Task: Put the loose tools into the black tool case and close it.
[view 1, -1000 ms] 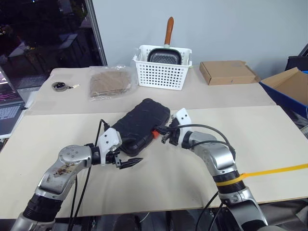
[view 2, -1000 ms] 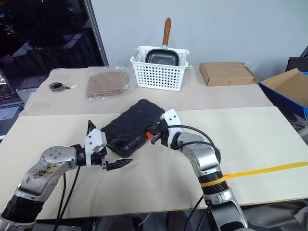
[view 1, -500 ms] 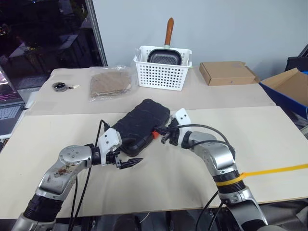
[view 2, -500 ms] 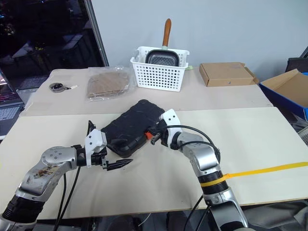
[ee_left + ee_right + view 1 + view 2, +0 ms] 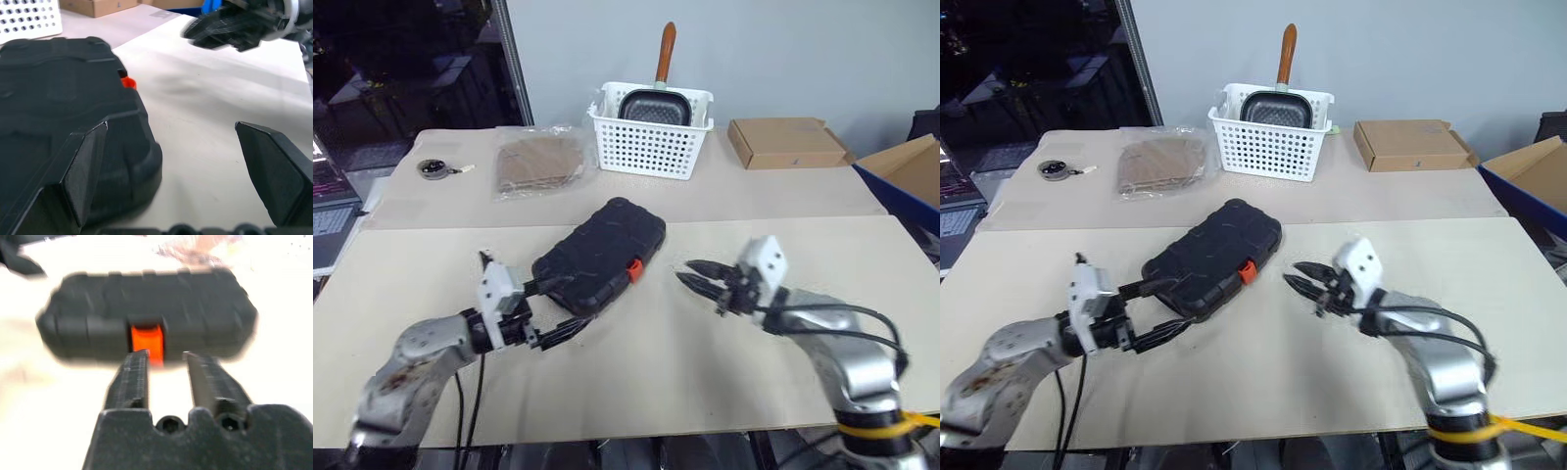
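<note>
The black tool case lies shut on the table, its orange latch facing right. My left gripper is open at the case's near corner, one finger over the lid edge and one beside it above the table. To the right of the latch, with a gap of bare table between, my right gripper is open with a narrow gap and nothing between its fingers. In the right wrist view it points at the latch. The loose tools are out of view.
At the back stand a white perforated basket holding a pan, a flat cardboard box, a clear bag of brown sheets and a round tape measure. A blue-edged open box sits at the far right.
My right gripper left the latch, pulled back to the right and opened. My left gripper drew back a little toward the left. The head view has shifted slightly.
</note>
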You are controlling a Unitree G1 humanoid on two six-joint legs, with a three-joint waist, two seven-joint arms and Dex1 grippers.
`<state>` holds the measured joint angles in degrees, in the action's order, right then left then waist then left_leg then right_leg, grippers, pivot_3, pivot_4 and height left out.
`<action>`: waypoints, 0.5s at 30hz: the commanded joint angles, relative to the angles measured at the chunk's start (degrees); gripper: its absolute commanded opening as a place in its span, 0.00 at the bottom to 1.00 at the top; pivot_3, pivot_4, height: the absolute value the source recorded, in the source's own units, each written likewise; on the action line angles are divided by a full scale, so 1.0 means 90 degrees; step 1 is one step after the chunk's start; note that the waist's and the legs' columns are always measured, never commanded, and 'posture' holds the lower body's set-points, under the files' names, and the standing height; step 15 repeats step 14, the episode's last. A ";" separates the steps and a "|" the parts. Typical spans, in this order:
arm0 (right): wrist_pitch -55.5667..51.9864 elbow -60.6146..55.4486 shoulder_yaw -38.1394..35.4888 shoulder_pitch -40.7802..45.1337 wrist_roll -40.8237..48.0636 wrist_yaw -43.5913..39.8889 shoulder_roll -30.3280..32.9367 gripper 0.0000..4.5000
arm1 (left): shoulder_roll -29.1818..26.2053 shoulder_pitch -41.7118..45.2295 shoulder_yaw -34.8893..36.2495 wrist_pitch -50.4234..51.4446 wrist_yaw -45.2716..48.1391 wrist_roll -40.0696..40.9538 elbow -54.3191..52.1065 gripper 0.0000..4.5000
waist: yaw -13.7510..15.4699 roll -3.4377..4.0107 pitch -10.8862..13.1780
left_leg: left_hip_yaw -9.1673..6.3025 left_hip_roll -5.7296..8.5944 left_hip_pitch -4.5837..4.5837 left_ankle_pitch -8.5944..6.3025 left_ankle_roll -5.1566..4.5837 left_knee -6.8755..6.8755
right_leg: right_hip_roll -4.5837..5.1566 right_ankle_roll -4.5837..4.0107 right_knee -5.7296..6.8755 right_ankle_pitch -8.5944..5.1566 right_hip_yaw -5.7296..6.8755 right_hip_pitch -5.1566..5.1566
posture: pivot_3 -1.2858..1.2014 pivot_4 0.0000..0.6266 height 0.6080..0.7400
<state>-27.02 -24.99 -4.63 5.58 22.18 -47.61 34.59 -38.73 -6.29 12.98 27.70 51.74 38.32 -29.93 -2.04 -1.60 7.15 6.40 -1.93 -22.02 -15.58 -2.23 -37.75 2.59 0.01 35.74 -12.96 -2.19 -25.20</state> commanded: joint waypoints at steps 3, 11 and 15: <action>0.0820 -0.0359 -0.1270 -0.1099 0.0469 -0.1056 0.0802 0.83 | -0.0233 -0.1202 0.1054 0.0186 0.0047 0.0458 -0.0728 1.00 | 0.0032 -0.0007 0.0012 | 0.0002 0.0002 0.0007 -0.0003 -0.0001 -0.0004 | 0.0000 0.0003 -0.0001 -0.0004 -0.0001 0.0010 | 0.52 0.24 1.00; 0.1812 0.0029 -0.2309 -0.2337 0.0392 -0.1754 0.1122 1.00 | -0.0269 -0.2567 0.1988 -0.0082 0.0270 0.0226 -0.0580 1.00 | 0.0150 -0.0024 0.0042 | 0.0006 -0.0003 0.0100 -0.0002 0.0003 -0.0007 | -0.0001 -0.0007 -0.0004 -0.0067 -0.0002 0.0083 | 0.52 0.24 1.00; 0.2038 0.0244 -0.2352 -0.2483 0.0359 -0.1813 0.1112 1.00 | -0.0285 -0.2579 0.2048 -0.0117 0.0372 0.0245 -0.0377 1.00 | 0.0159 -0.0021 0.0043 | 0.0006 -0.0004 0.0105 -0.0002 0.0006 -0.0007 | 0.0004 -0.0013 -0.0003 -0.0071 -0.0003 0.0092 | 0.52 0.24 1.00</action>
